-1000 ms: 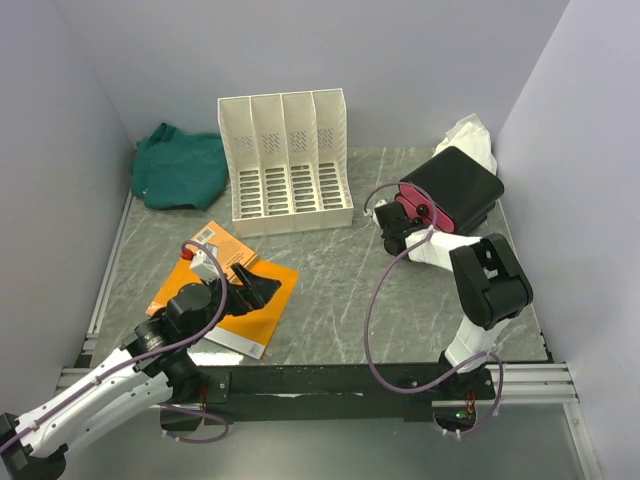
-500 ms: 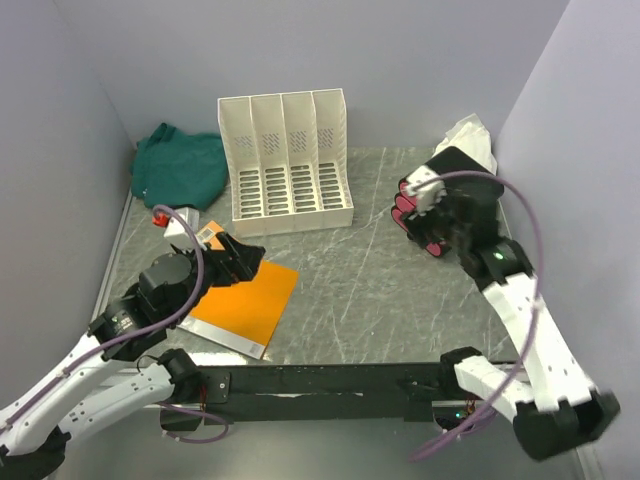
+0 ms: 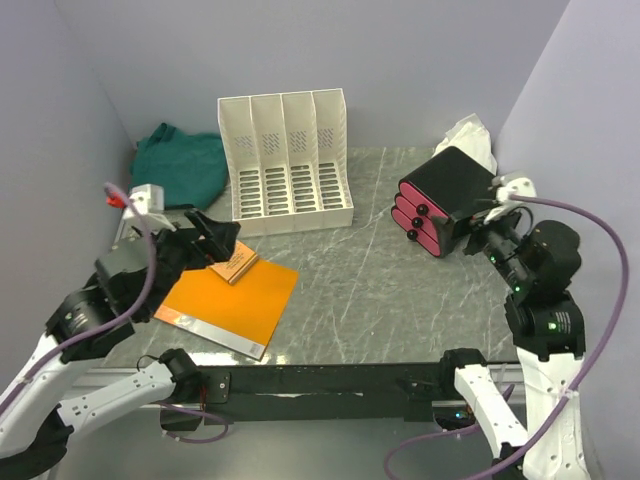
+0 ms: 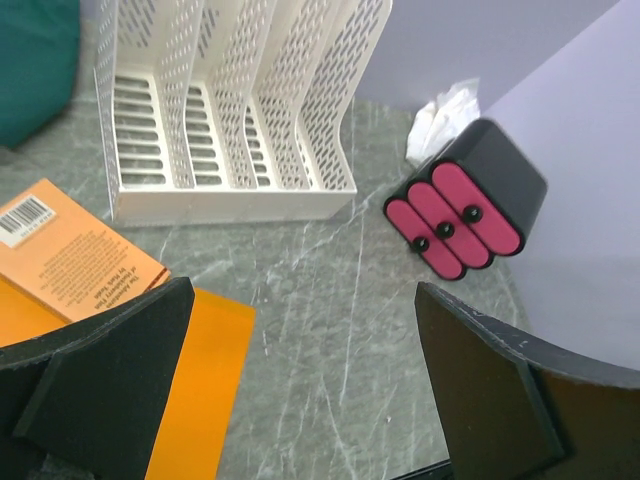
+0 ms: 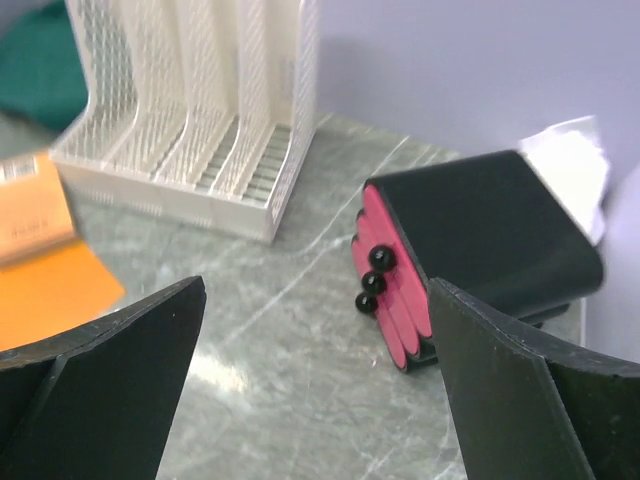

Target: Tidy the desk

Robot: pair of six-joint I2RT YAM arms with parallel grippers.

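The desk [image 3: 350,285] is a grey-green veined top. A black drawer box with pink drawer fronts [image 3: 448,200] stands at its right rear, also in the right wrist view [image 5: 480,240] and left wrist view [image 4: 470,205]. My right gripper [image 3: 484,228] hovers just right of the box, open and empty [image 5: 317,300]. An orange folder [image 3: 232,305] lies front left with a small orange book [image 3: 233,265] on its far corner. Above the book hangs my left gripper [image 3: 214,240], open and holding nothing [image 4: 303,300].
A white four-slot file rack [image 3: 287,165] stands at the rear centre. A green cloth [image 3: 180,166] is bunched in the rear left corner. Crumpled white paper [image 3: 470,135] sits behind the drawer box. Lavender walls close in three sides.
My right gripper let go at the drawer box's pink front, opened wide and pulled back to the right as the arm rose. My left arm lifted and shifted a little left and toward the rear.
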